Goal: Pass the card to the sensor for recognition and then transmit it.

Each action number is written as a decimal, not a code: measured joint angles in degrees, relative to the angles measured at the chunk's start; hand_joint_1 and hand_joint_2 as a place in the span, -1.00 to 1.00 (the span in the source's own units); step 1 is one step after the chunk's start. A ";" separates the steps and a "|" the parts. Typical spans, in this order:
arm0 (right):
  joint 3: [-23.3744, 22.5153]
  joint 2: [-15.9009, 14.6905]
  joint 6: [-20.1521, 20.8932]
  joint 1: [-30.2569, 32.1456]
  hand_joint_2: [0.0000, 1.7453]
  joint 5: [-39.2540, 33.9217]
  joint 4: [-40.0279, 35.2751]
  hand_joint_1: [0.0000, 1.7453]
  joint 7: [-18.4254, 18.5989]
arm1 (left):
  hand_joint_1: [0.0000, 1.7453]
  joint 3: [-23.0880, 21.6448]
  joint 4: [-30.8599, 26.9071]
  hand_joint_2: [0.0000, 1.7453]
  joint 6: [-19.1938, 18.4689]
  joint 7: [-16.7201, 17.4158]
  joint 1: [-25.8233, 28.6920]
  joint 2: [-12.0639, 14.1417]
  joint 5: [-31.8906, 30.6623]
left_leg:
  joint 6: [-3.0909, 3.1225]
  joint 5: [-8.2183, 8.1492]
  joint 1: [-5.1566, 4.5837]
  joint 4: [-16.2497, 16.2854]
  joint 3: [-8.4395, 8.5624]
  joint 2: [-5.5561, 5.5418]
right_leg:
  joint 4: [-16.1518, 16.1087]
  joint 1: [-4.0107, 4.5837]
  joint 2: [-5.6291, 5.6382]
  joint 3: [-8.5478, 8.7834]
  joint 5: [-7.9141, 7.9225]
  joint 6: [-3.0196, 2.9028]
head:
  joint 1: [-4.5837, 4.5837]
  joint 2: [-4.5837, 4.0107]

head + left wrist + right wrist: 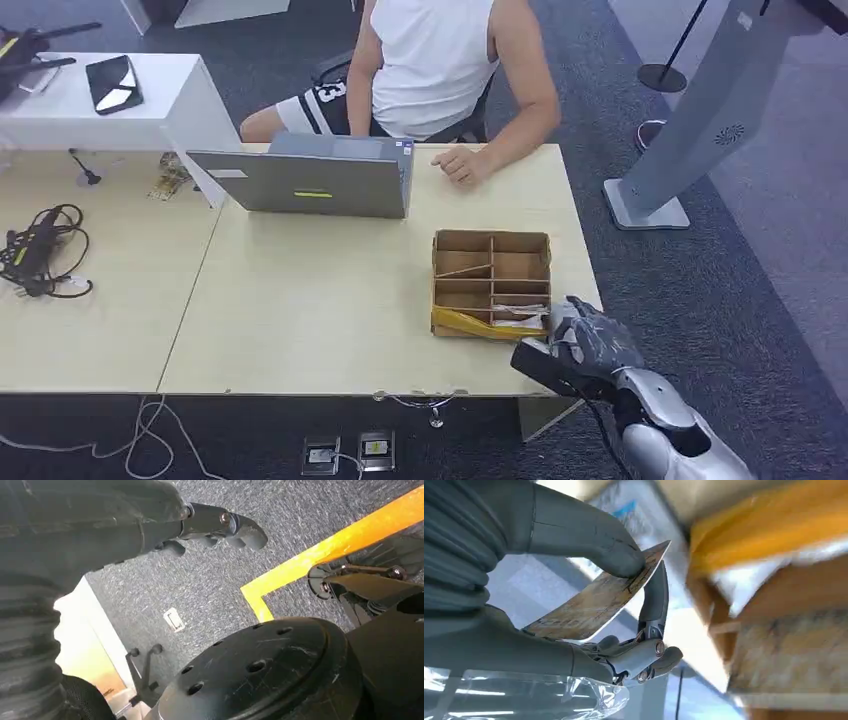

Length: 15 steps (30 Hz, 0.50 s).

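A: Start from the head view. Where is your right hand?

B: At the bench corner nearest you, over the front right edge. Just beyond the fingers sits the cardboard divider box, with a yellow packet lying along its near wall. The hand touches or overlaps the box's near right corner; you cannot tell which. The dark flat block at the bench edge is part of the hand.

A: Open room?

B: To the left of the box the bench top is bare wood as far as the laptop. A person sits behind the far edge, one hand resting on the bench. To the right of the fingers the bench ends and grey carpet begins, with a grey stand further off.

A: Left wrist view?

B: Your left hand hangs over carpet beside a yellow floor stripe. The fingers are curled in, with nothing in them.

A: Right wrist view?

B: The card is pinched between thumb and a dark finger, its free corner standing past the thumb tip. The box's brown walls and the yellow packet are blurred just beyond the fingers.
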 joint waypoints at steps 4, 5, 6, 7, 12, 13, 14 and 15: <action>-1.84 -2.06 0.68 -2.23 1.00 1.14 -2.45 1.00 2.51 | -1.00 -0.31 0.00 1.00 0.00 -0.33 0.00 0.07 0.26 | 0.00 0.00 -0.01 0.00 0.00 0.00 | 0.00 -0.01 0.00 0.00 0.00 0.00 | 0.02 0.00; -2.49 -2.68 1.29 -2.95 1.00 1.14 -3.34 1.00 2.99 | -1.00 -0.44 0.00 1.00 0.00 -0.46 0.00 0.07 0.35 | 0.00 0.00 -0.01 0.00 0.00 0.00 | 0.00 -0.01 0.00 -0.01 0.00 0.00 | 0.00 0.00; -3.15 -3.32 1.99 -3.80 1.00 1.24 -4.26 1.00 3.41 | -1.00 -0.46 0.00 1.00 0.00 -0.55 0.00 0.13 0.39 | 0.00 0.00 -0.01 0.00 0.00 0.00 | 0.00 -0.01 0.01 -0.01 0.01 0.00 | 0.00 0.00; -3.84 -3.93 2.62 -4.74 1.00 1.55 -5.30 1.00 3.71 | -1.00 -0.46 0.00 1.00 0.00 -0.68 0.00 0.13 0.46 | 0.00 0.00 -0.01 0.00 0.00 0.01 | 0.00 -0.01 0.01 -0.01 0.01 0.00 | 0.02 0.00; -6.43 -6.19 4.96 -9.36 1.00 2.45 -9.38 1.00 4.17 | -1.00 -0.50 0.00 1.00 0.00 -0.81 0.01 0.17 1.01 | 0.00 0.00 -0.01 0.00 0.00 0.00 | 0.00 -0.01 0.01 -0.01 0.02 0.01 | 0.00 0.00; -6.73 -6.53 5.55 -10.56 1.00 2.71 -10.03 1.00 4.17 | -1.00 -0.52 0.00 1.00 0.00 -0.81 0.01 0.17 1.01 | 0.00 0.00 -0.01 0.00 0.00 0.00 | 0.01 0.00 0.01 -0.01 0.02 0.01 | 0.00 0.00; -7.01 -6.75 6.27 -11.74 1.00 2.93 -10.59 1.00 4.17 | -1.00 -0.52 0.00 1.00 0.00 -0.81 0.01 0.17 1.01 | 0.00 0.00 -0.01 0.00 0.00 0.01 | 0.01 0.00 0.01 -0.01 0.02 0.01 | 0.00 0.00; -7.26 -6.99 6.82 -13.00 1.00 3.06 -11.13 1.00 4.17 | -1.00 -0.57 0.00 1.00 0.00 -0.81 0.01 0.17 1.01 | 0.00 0.00 -0.01 0.00 0.00 0.00 | 0.01 -0.01 0.01 -0.01 0.02 0.01 | 0.00 0.00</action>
